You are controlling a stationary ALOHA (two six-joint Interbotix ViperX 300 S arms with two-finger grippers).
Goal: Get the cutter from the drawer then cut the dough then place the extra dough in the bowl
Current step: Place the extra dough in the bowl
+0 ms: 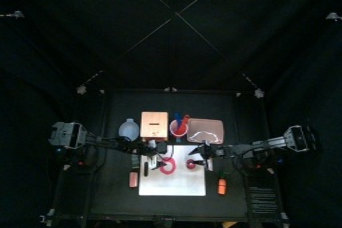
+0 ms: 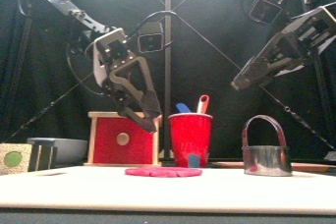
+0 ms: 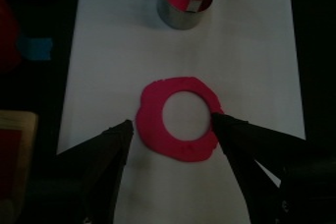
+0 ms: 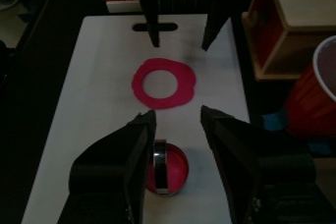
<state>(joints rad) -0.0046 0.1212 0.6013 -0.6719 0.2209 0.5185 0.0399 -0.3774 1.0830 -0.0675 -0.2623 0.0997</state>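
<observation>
A: How far has the job got?

B: Well past halfway, I judge. The cutter [image 2: 266, 157] is out of the box [image 2: 121, 138] and stands upright on the white board [image 3: 132, 31], near its right edge. The cut looks made: the dough [image 3: 178, 147] lies flat around the board's middle as a pink-red ring with a clean round hole.

A: Where is the piece from the hole?

B: The wrist views show something red inside the cutter, most likely that disc, though I cannot be sure.

A: And the arms?

B: The left gripper [image 2: 141, 120] hangs above the ring, jaws spread wide, one to each side of it, not touching. The right gripper [image 2: 242, 83] is raised high over the cutter, jaws also spread, holding nothing.

A: So what is left?

B: The last step. The ring is the extra dough, and it has to go into the blue-grey bowl [image 1: 127, 129], which sits on the table past the board's back left corner, left of the box. Nothing is gripped yet, so the pick-up, the carry and the drop all remain. The ring looks thin and soft — it may sag or tear when lifted by one side.
</observation>
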